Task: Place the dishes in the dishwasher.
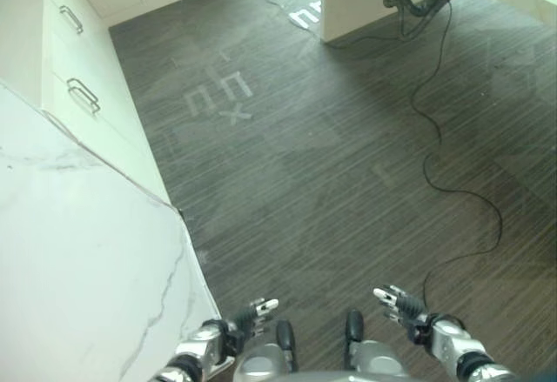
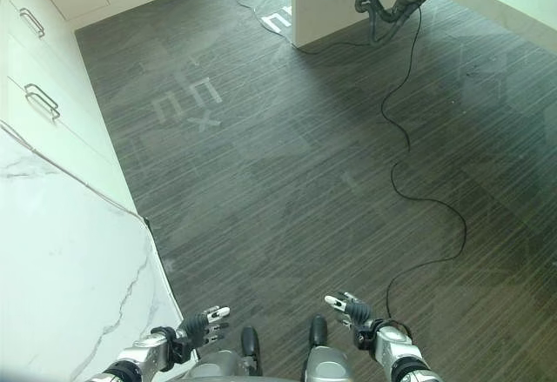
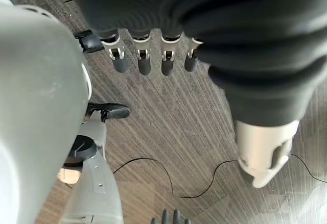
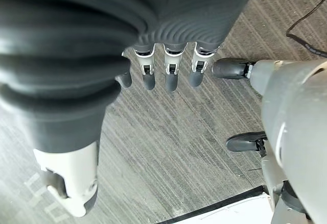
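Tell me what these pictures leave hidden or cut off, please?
- White marble countertop: cut off by the eye views' left and bottom edges, so what stands farther along it is unknown.
- Cabinet drawers: shut fronts hide their contents.
- White island: cut off by the top edge.
- Left hand and right hand: fingers straight, holding nothing; forearms cut off by the bottom edge.
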You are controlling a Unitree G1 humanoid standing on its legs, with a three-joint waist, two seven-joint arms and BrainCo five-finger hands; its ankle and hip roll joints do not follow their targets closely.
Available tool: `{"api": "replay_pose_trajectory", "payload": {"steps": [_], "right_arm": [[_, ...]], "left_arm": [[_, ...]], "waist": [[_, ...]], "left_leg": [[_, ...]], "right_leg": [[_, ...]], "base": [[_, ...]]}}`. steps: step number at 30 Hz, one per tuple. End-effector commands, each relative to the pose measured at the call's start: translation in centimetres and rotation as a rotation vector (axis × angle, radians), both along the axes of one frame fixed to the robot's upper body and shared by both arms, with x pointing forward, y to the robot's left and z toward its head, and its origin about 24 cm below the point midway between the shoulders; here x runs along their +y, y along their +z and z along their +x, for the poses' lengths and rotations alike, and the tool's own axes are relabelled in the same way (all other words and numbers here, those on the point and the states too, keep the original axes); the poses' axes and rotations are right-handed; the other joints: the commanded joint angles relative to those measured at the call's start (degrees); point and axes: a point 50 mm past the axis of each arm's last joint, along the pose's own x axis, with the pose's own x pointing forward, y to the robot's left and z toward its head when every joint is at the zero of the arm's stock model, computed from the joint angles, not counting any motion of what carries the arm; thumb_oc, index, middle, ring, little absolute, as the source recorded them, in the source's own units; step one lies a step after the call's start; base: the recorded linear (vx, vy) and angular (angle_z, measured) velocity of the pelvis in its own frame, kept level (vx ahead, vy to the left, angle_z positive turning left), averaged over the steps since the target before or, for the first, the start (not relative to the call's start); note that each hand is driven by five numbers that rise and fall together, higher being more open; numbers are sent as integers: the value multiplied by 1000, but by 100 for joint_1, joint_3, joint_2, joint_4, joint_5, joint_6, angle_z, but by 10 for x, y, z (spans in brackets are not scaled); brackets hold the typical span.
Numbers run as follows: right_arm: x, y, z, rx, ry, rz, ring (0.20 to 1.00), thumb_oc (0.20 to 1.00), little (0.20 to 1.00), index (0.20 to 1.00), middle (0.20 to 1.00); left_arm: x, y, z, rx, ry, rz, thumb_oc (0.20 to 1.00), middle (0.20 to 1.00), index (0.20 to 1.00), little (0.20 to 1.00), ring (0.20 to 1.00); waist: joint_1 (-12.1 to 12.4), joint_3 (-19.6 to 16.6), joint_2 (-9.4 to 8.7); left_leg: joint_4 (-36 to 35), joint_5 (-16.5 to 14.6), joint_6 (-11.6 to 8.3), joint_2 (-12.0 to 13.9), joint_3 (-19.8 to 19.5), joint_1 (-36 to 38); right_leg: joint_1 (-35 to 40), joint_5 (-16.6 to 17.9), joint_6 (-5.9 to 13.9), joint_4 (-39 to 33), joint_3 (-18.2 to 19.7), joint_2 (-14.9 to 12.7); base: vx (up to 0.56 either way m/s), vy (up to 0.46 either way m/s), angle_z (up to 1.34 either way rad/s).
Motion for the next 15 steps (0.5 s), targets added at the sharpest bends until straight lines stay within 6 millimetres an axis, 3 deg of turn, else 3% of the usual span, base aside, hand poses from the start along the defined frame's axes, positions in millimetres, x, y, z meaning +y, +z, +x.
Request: {"api": "replay_pose_trajectory", "payload": {"steps": [1,5,9,12,15], "right_arm": [[6,4,10,-39,-27,52,1000,1000,1000,1000,1000],[6,1,4,-30,-62,67,1000,1000,1000,1000,1000],[9,-3,-7,-84,-131,121,1000,1000,1000,1000,1000],[5,2,-8,-172,-137,130,1000,1000,1000,1000,1000],[2,11,-6,-272,-97,132,1000,1000,1000,1000,1000]], "left_arm": [[-10,-5,-8,71,-36,-59,1000,1000,1000,1000,1000],[-9,-11,-24,126,-29,-72,1000,1000,1000,1000,1000],[-5,-18,-40,170,191,-113,1000,1000,1000,1000,1000],[-1,-16,-39,91,266,-129,1000,1000,1000,1000,1000],[7,-7,-26,-54,347,-136,1000,1000,1000,1000,1000]], "waist": [[25,-254,-22],[-4,-376,-57],[-101,-544,-111],[-144,-603,-122],[-160,-680,-148]], "left_leg": [[189,-620,-38,-48,-210,-89],[227,-704,-18,-38,-175,8],[95,-721,-34,16,1,204],[38,-726,-50,44,49,235],[1,-757,-55,34,36,236]], "right_leg": [[87,-883,264,394,-77,-276],[189,-895,275,352,-28,-266],[359,-881,278,206,6,-210],[387,-867,295,152,-25,-206],[411,-856,314,77,-6,-186]], "base": [[38,10,-7],[76,11,-4],[93,23,-7],[32,-3,-17],[6,-28,-10]]}}
